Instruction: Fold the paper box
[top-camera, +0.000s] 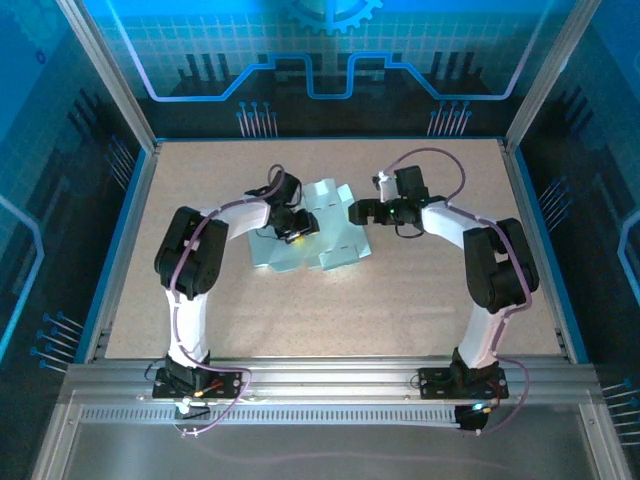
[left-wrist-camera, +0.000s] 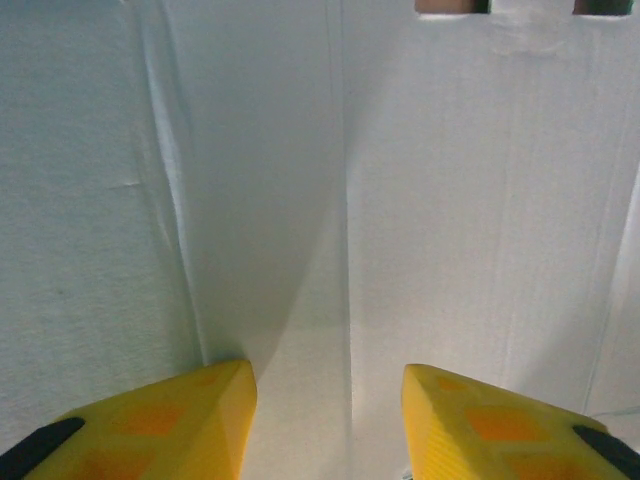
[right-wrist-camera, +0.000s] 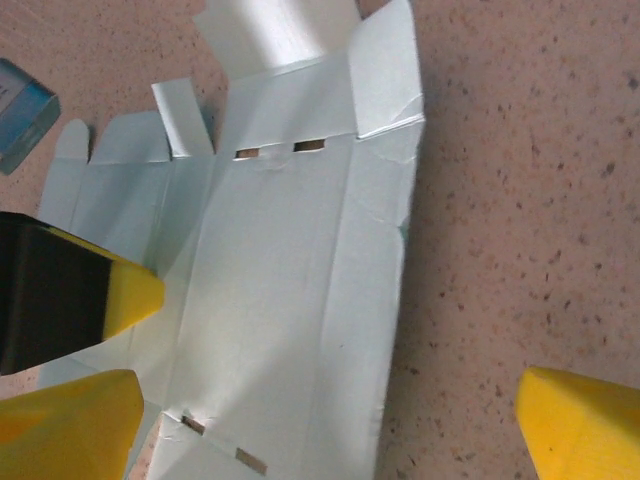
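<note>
The paper box (top-camera: 318, 238) is a flat pale blue-white die-cut sheet lying mid-table, with creases, slots and some flaps lifted. My left gripper (top-camera: 293, 229) is down on its middle. In the left wrist view the sheet (left-wrist-camera: 450, 200) is right up against the lens, and the yellow fingertips (left-wrist-camera: 225, 400) of the left gripper (left-wrist-camera: 328, 375) stand apart over a crease with nothing clamped between them. My right gripper (top-camera: 357, 212) hovers at the sheet's right edge. In the right wrist view it (right-wrist-camera: 330, 390) is wide open, straddling the sheet's (right-wrist-camera: 290, 280) right edge and bare table, and the left gripper's black-and-yellow finger (right-wrist-camera: 90, 295) rests on the card.
The speckled tan table (top-camera: 300, 310) is walled by a metal frame (top-camera: 130, 200) on the left, right and back. Bare tabletop (right-wrist-camera: 520, 200) lies to the right of the sheet. A small blue object (right-wrist-camera: 22, 112) sits at the upper left of the right wrist view.
</note>
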